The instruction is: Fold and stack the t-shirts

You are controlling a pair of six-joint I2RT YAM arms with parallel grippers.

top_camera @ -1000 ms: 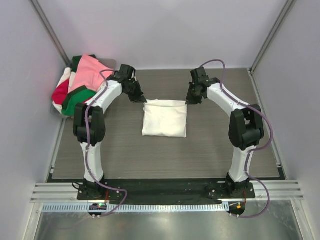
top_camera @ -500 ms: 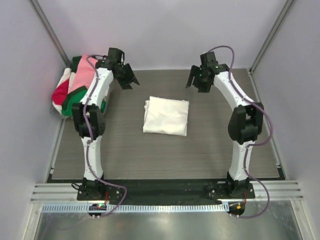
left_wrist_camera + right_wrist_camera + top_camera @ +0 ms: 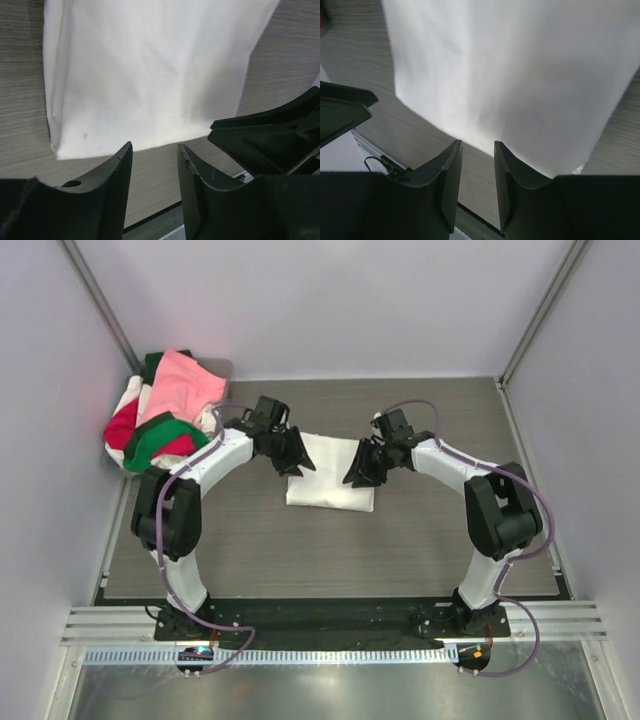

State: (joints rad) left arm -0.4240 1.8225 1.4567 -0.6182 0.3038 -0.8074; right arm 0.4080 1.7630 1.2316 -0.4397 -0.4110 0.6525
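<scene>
Between the two tools, low on the table, lies the white t-shirt, folded to a compact rectangle. It sits central, I judge, so that both arms reach it evenly. Left tool is over the middle of its left side and right tool over the middle of its right side, which reads to me as a matched approach for one more fold or a lift toward a stack. Left wrist view: left tool is released, fingers narrowly apart with nothing between them and the shirt's near edge just ahead of the tips. Right wrist view: right tool is the same, parted and empty, with cloth filling the view beyond it. Well out to the left of the left tool, in the far corner, is the pile of t-shirts, pink, red, green and white, unfolded and kept out of the working area. Hard to make out: whether either tool's tips touch the cloth or hover just above it; the right end of the far edge of the shirt, which the right tool covers from above; neck and sleeves, tucked out of sight; how many shirts are in the pile. Small brownish speck on the shirt near the left tool, stain or shadow, cannot tell.
</scene>
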